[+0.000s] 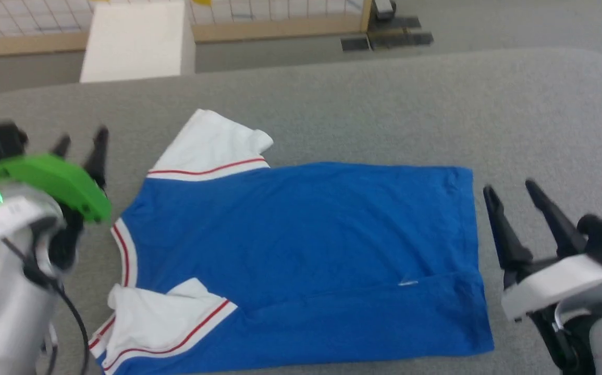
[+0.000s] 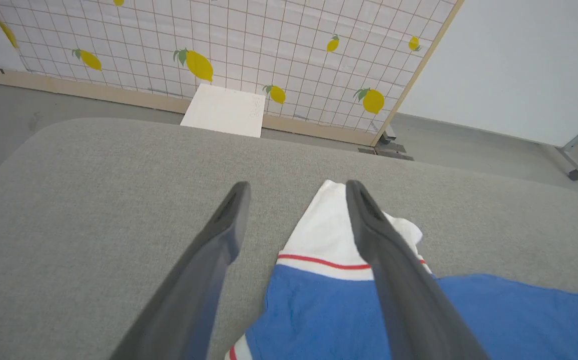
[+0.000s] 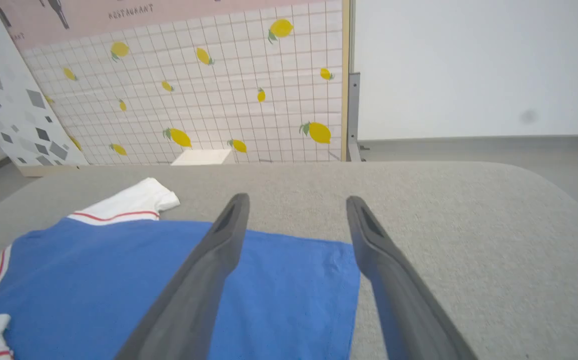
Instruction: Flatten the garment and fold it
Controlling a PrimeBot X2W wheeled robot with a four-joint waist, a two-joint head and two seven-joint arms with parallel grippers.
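In the head view the blue jersey T-shirt (image 1: 306, 234) lies spread on the grey padded table (image 1: 384, 104) between the left gripper (image 1: 83, 136) and right gripper (image 1: 510, 188), while each wrist view shows its own fingers splayed wide, empty, over the shirt's edge.

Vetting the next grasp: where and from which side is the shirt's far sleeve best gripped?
Probably the far sleeve at its curled outer tip, approached from the robot's left by the open left end effector: the white sleeve sticks out past the shirt's blue body, nearest that arm.
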